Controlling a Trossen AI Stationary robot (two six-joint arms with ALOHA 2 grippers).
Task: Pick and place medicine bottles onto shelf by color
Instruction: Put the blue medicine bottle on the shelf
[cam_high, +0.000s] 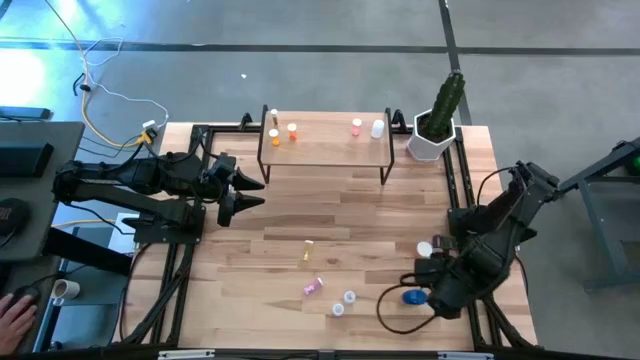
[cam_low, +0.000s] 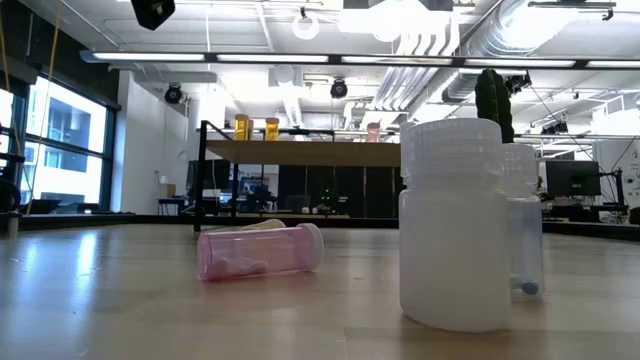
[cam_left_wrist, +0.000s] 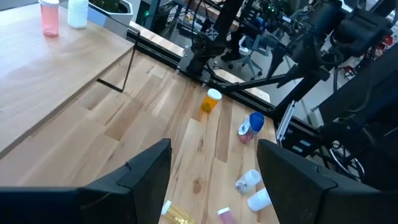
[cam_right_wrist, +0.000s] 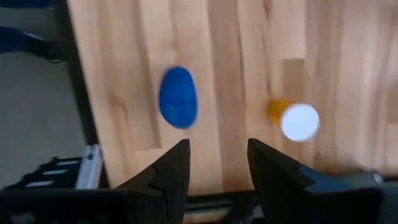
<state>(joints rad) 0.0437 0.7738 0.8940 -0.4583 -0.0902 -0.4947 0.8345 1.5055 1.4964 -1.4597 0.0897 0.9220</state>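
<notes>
The blue jar (cam_right_wrist: 178, 97) stands near the table's right edge, and an orange bottle (cam_right_wrist: 292, 118) with a white cap stands not far from it. The right gripper (cam_right_wrist: 217, 146) hangs above the bare wood between the two, its fingers partly apart and holding nothing. I judge that the step in hand is to choose one of these two and pick it up. To do it well, the gripper should first move directly over the chosen bottle. It should then open wide enough, above all for the squat jar, and go down straight so that a finger does not push the bottle over. The left gripper (cam_high: 250, 190) waits in front of the shelf (cam_high: 325, 150), partly open and empty. On the shelf I count five bottles: one yellowish, two orange, one pink and one white. On the table (cam_high: 330, 210) I count six: the blue jar, the orange bottle, a yellowish bottle (cam_high: 309, 250) lying down, a pink bottle (cam_high: 313, 287) lying down, and two white or clear ones (cam_high: 349, 297).
</notes>
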